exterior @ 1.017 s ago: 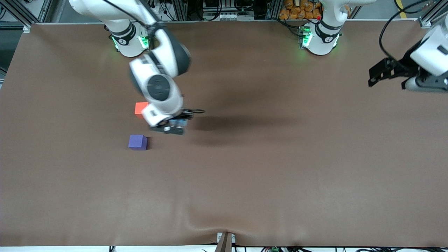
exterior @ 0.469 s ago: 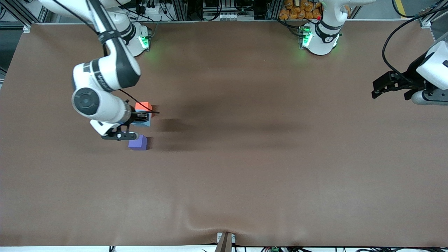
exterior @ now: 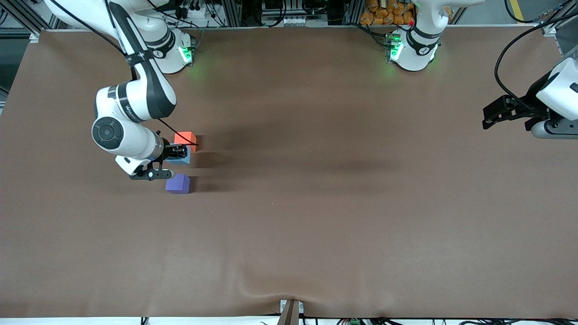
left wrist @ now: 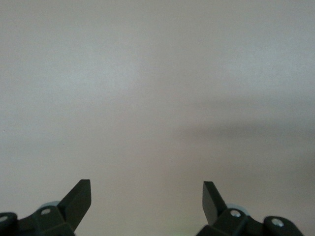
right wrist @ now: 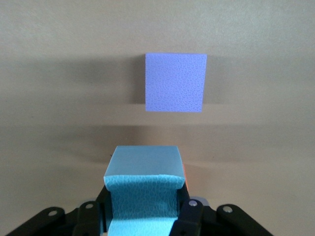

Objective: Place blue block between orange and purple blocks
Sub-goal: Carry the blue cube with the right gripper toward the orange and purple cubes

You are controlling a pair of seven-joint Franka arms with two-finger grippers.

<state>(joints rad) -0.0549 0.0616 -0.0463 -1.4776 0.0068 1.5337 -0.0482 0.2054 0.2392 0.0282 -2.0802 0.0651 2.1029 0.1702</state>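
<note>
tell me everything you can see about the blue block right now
The blue block is a small light sky-blue cube with plain matte, faintly pebbled faces that look like foam. The right gripper is shut on it, fingers pressing two of its sides. It sits level, over the gap between the orange block and the purple block, held up higher than the orange one. It is still lifted off the table.

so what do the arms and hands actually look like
Both arms are glossy white with dark grey joint bands and green lights at the bases. A thin black cable runs along each. The right hand and left hand are black, with two flat, angular fingers.
</note>
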